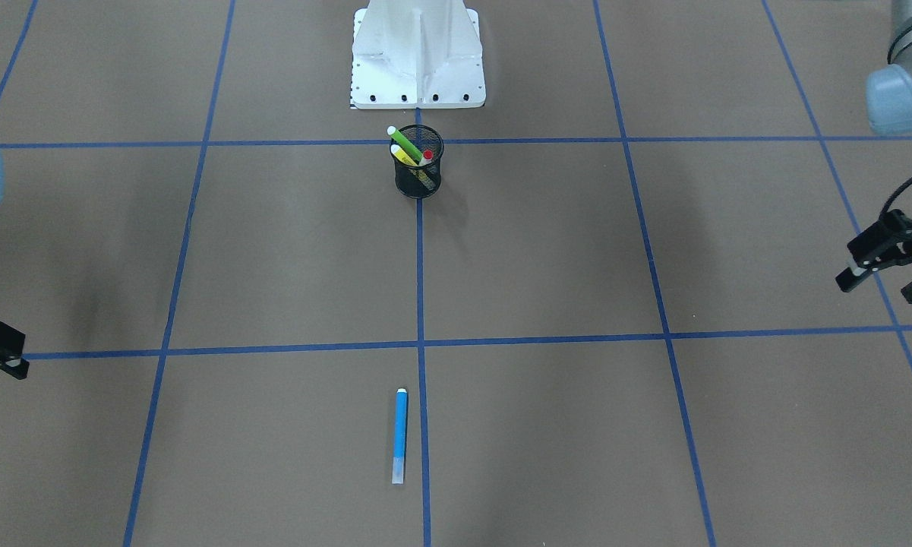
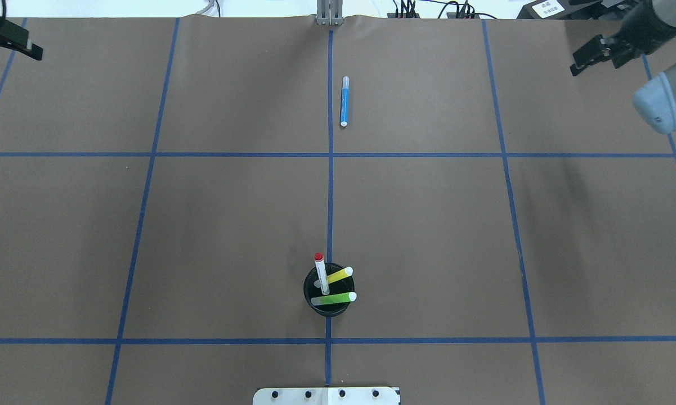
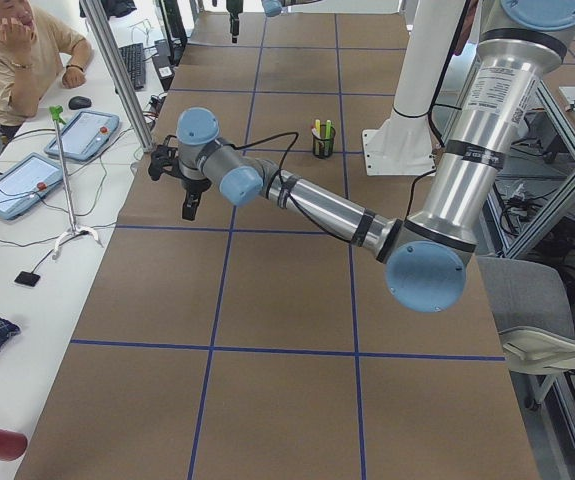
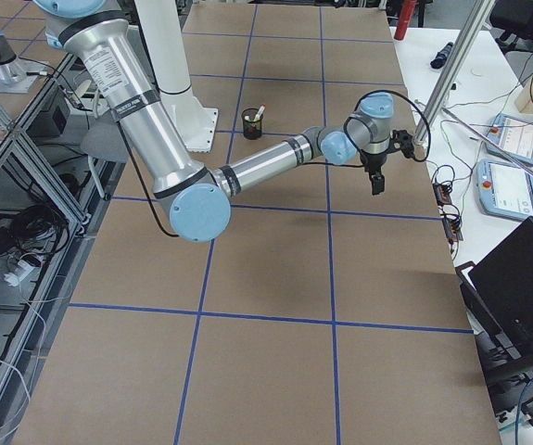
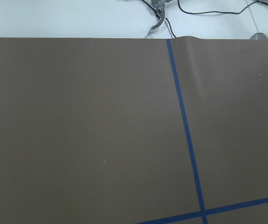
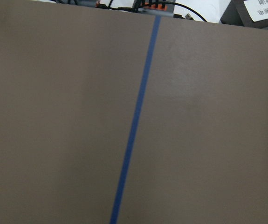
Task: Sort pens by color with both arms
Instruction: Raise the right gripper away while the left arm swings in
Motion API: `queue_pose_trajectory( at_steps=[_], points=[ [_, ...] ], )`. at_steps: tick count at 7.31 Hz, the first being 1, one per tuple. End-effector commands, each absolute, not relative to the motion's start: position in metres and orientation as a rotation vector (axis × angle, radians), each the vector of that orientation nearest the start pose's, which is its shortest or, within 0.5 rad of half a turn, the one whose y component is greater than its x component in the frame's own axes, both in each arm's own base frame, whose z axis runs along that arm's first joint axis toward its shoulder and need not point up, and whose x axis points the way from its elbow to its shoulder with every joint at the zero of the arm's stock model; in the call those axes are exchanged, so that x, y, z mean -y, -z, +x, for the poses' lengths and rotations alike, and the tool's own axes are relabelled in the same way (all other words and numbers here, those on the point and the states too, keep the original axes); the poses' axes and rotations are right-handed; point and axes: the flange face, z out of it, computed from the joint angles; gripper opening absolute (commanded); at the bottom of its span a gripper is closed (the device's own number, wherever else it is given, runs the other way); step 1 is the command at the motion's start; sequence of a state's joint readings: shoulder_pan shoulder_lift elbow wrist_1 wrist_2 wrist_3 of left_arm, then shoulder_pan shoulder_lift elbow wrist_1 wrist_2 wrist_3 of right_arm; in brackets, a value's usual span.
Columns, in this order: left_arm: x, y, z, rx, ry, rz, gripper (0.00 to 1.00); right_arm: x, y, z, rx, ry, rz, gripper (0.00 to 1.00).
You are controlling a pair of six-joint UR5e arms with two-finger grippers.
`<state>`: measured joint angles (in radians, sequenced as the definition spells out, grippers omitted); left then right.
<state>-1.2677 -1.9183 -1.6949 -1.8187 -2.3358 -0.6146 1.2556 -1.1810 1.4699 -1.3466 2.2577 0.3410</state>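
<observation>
Your left arm [image 3: 317, 205] and right arm [image 4: 266, 159] hang jaws spread, well apart from the blue pen [image 2: 344, 101] lying on the counter [image 2: 428, 225] and three pens [image 2: 333, 298] crossed in the mesh cup [image 1: 418, 182], which a skewed pull could topple.

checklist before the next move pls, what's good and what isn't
1. Blue pen lies flat on the table, unobstructed: ok.
2. Left pincer open, empty: ok.
3. Right pincer open, empty: ok.
4. Pens out of the black mesh cup: not ok; green highlighter, yellow highlighter and red-tipped white pen stand in it.
5. A pincer close to any pen: not ok; both hang at the table's outer edges.
</observation>
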Motion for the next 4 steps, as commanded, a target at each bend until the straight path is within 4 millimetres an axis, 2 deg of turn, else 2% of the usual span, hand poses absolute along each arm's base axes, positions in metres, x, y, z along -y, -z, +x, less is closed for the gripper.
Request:
queue_pose_trajectory(
  at_steps=[1, 2, 3, 4],
  points=[
    [0.590, -0.298, 0.207, -0.899, 0.042, 0.211, 1.00, 0.626, -0.507, -0.094, 0.750, 0.184, 0.170, 1.00],
    [0.573, -0.282, 0.249, -0.895, 0.095, 0.189, 1.00, 0.620, -0.476, -0.096, 0.732, 0.171, 0.130, 1.00],
    [0.562, -0.260, 0.276, -0.923, 0.135, 0.162, 1.00, 0.613, -0.453, -0.097, 0.746, 0.152, 0.135, 1.00],
    [0.550, -0.232, 0.311, -0.951, 0.213, 0.120, 1.00, 0.607, -0.438, -0.114, 0.761, 0.107, 0.126, 1.00]
  ],
)
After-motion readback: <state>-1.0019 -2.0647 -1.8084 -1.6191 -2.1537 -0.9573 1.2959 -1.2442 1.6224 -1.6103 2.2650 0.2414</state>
